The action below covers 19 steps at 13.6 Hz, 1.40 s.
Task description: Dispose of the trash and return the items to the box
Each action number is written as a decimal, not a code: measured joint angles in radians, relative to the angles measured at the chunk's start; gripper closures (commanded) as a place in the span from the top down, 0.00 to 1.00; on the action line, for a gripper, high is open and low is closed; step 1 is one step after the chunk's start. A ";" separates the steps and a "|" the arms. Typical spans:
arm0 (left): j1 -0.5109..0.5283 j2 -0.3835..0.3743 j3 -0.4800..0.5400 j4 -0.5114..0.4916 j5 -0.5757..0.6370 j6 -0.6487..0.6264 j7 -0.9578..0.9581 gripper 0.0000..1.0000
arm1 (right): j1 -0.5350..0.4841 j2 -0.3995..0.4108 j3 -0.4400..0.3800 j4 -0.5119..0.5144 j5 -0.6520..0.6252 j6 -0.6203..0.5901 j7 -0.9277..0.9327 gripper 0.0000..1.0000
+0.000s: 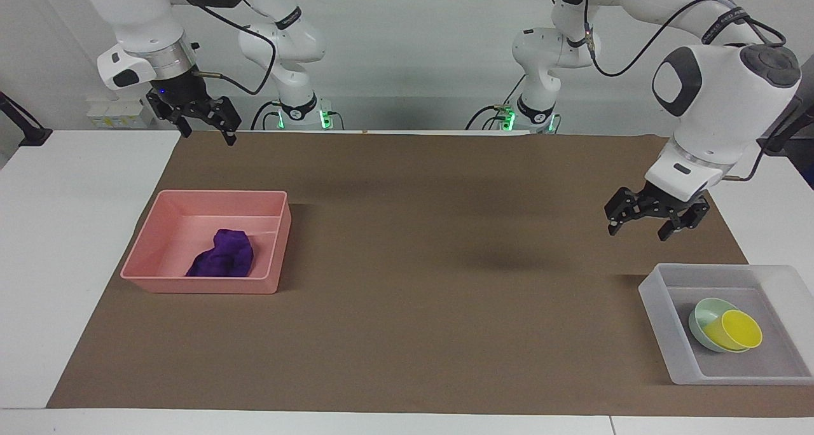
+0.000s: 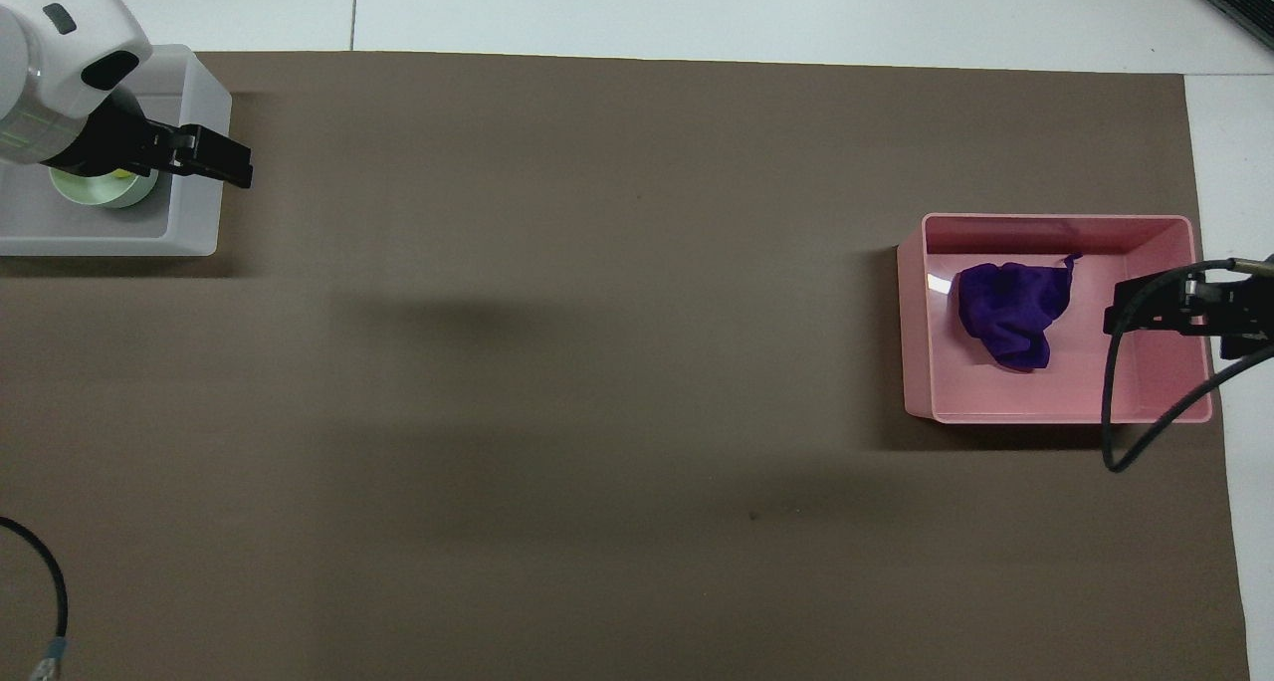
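Here, going by the facing view, the right gripper (image 1: 202, 124) hangs high, fingers spread and empty, waiting. Below it sits the pink tub (image 1: 157, 252), with the purple wad (image 1: 221, 255) inside. Toward the left arm's end, the left gripper (image 1: 656, 219) hovers in the air over the mat just beside the tray (image 1: 661, 320), fingers apart and empty. In the tray, the yellow cup (image 1: 739, 330) lies tipped in the green bowl (image 1: 703, 317).

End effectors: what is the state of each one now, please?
Left end effector: open, holding nothing, above the mat.
Right end effector: open, holding nothing, waiting.
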 measured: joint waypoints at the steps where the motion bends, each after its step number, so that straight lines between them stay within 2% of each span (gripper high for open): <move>1: -0.002 -0.019 0.000 0.000 0.000 -0.037 0.004 1.00 | 0.000 0.000 0.000 0.000 0.000 0.000 0.000 1.00; 6: -0.002 -0.083 0.015 0.000 0.005 -0.188 0.014 1.00 | 0.000 0.000 0.000 0.000 0.000 0.000 0.000 1.00; 10: -0.003 -0.123 0.012 -0.012 0.040 -0.246 0.020 1.00 | 0.000 0.000 0.000 0.000 0.000 0.000 0.000 1.00; 14: -0.003 -0.187 0.013 -0.108 0.041 -0.217 0.026 1.00 | 0.000 0.000 0.000 0.000 0.000 0.000 0.000 1.00; 19: -0.002 -0.202 0.017 -0.165 0.041 -0.151 0.027 1.00 | 0.000 0.000 0.000 0.000 0.000 0.000 0.000 1.00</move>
